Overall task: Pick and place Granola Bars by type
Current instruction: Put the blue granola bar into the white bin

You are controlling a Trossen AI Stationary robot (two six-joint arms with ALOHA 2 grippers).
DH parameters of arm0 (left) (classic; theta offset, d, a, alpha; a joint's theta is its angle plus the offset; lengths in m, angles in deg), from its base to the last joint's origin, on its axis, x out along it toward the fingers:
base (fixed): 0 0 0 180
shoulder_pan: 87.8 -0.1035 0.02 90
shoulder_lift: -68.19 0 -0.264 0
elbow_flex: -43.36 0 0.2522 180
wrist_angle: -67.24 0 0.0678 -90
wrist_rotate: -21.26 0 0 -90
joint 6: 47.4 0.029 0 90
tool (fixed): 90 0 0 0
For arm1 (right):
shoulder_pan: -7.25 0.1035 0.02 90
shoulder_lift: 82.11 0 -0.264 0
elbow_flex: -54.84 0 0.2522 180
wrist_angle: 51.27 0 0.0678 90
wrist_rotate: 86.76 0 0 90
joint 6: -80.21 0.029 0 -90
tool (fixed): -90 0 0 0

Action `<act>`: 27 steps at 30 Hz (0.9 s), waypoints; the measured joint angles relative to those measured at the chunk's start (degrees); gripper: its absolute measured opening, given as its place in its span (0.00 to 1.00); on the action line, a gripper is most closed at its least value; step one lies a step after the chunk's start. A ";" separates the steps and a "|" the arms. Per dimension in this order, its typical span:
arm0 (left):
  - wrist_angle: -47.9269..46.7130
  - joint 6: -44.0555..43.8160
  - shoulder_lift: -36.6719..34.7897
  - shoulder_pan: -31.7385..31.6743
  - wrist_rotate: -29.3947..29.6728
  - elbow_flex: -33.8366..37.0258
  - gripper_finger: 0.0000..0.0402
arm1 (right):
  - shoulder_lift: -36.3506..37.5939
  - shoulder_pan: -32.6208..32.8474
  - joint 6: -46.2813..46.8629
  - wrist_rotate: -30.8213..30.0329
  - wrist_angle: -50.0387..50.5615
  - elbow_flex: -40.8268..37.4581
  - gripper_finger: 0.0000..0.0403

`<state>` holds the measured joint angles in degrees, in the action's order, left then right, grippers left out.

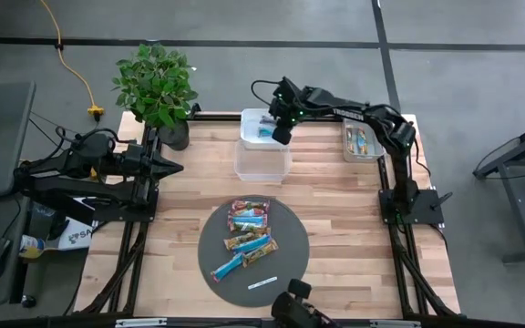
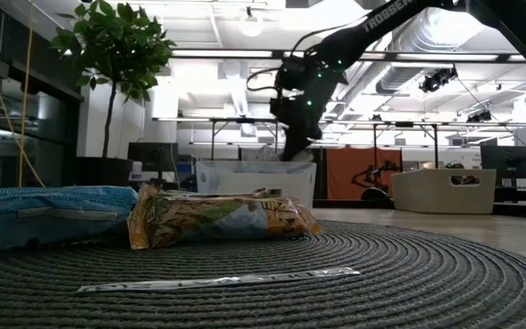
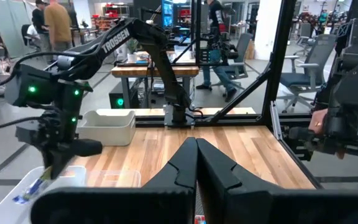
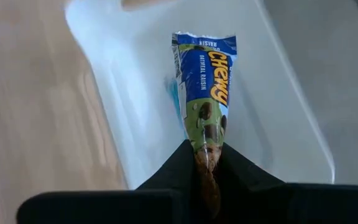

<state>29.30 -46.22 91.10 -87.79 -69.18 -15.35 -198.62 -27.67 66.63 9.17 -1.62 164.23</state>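
My right gripper [image 1: 281, 135] is at the table's far edge, over a white bin [image 1: 250, 129], and is shut on a blue granola bar [image 4: 204, 81]. More granola bars [image 1: 247, 239], blue, red-pink and tan-and-green, lie flat on the round dark mat [image 1: 290, 239] near the front, next to a thin white strip [image 1: 262, 283]. In the low view a tan-and-green bar [image 2: 217, 217] and a blue one [image 2: 48, 215] lie on the mat. My left gripper [image 1: 176, 167] waits shut at the left side, pointing level. My right gripper pinches the blue bar's near end [image 4: 205, 152] between its two fingers. The fingers slant down from the table's right and lie along the bar. The bar points away from the fingertips into the white bin [image 4: 278, 112]; whether its far end touches the bin I cannot tell.
A clear bin [image 1: 262, 160] stands just in front of the white one. A third bin [image 1: 363, 144] holding bars sits at the far right. A potted plant [image 1: 158, 87] stands at the far left corner. Bare wood lies between the mat and the bins.
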 joint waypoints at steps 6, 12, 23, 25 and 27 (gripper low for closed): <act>0.01 -0.01 0.00 0.00 -0.01 0.00 0.00 | 0.00 -0.27 1.01 0.52 -6.81 -0.06 0.09; 0.01 -0.01 0.00 0.00 0.00 0.00 0.00 | -1.54 -0.37 1.65 2.20 -7.51 -0.06 0.08; 0.01 -0.01 0.00 0.00 0.00 0.00 0.00 | -3.11 -0.35 3.09 3.41 -7.32 -0.08 0.13; 0.01 -0.01 0.00 0.00 0.01 0.00 0.00 | -3.13 -0.35 3.24 3.46 -7.13 -0.08 0.14; -0.01 0.01 -0.02 0.00 -0.01 0.00 0.00 | -3.13 -0.35 3.26 3.46 -6.97 -0.08 0.16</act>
<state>29.29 -46.21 91.08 -87.79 -69.19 -15.35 -201.75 -28.02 69.89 12.63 -8.59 164.14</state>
